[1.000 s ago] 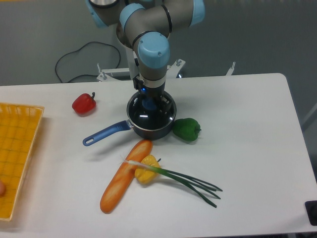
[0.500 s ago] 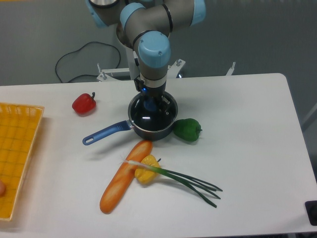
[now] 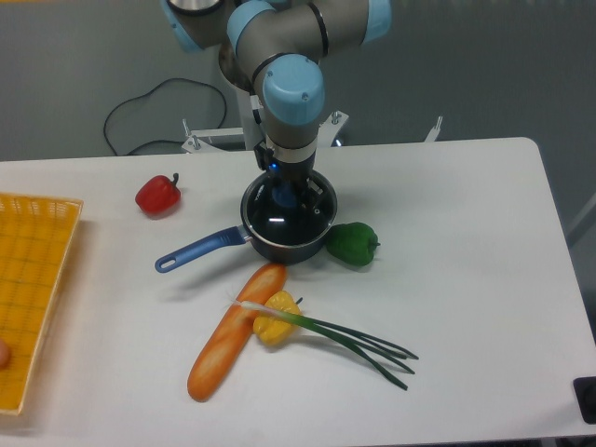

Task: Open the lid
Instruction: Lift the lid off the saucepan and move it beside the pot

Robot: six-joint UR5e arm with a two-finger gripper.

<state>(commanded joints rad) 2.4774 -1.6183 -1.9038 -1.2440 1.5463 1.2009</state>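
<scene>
The glass lid with a thin metal rim lies on the dark saucepan, which has a long blue handle pointing to the front left. The lid's blue knob shows between the fingers of my gripper. The gripper comes straight down from above and looks shut on the knob. The arm's wrist hides the back of the lid. The lid seems to rest on the pan or sit barely above it.
A green pepper touches the pan's right side. A red pepper lies to the left. A baguette, a yellow pepper and spring onions lie in front. A yellow basket stands at the left edge.
The gripper, the lid and the pan have hardly moved. The grip on the knob looks unchanged.
</scene>
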